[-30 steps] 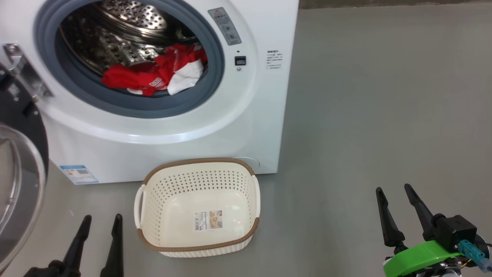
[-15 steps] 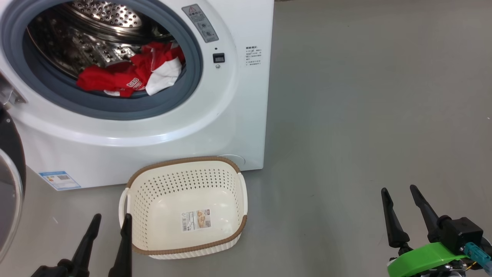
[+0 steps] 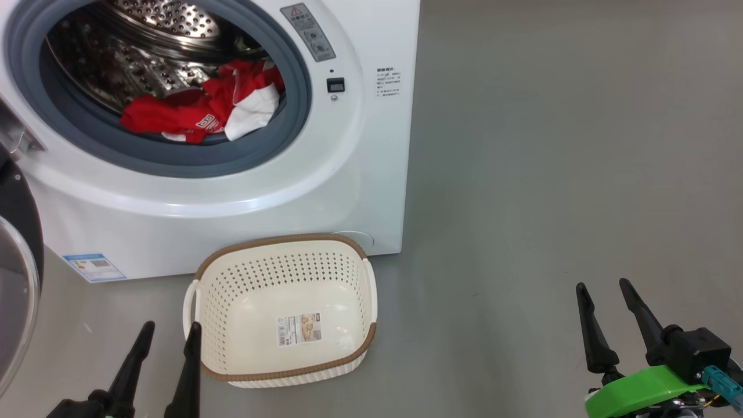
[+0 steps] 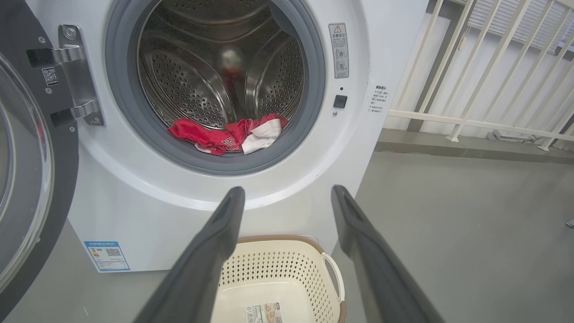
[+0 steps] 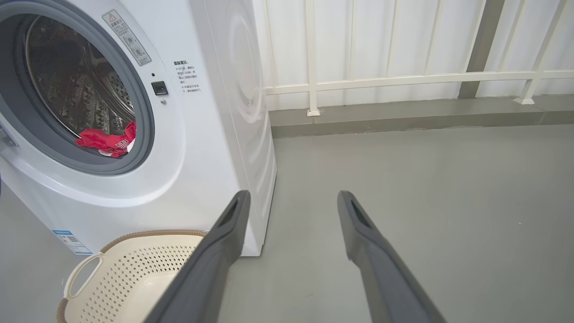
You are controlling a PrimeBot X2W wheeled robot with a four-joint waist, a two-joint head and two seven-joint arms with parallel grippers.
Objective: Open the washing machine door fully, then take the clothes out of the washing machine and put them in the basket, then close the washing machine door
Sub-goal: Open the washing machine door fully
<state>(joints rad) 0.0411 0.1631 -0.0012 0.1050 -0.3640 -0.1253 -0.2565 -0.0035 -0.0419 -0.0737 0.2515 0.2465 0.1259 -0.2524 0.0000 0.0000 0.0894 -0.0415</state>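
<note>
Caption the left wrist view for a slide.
Open left gripper faces the open washing machine, red clothes inside, basket below.

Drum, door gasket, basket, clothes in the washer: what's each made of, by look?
Drum: likely stainless steel; bright, reflective, punched with holes.
Door gasket: probably rubber; matte grey, no glare.
Basket: moulded plastic, cream, faint sheen, perforated walls; brown woven-look rim, likely plastic too.
Clothes: thin fabric, perhaps synthetic jersey; red and white, crumpled in soft folds.
</note>
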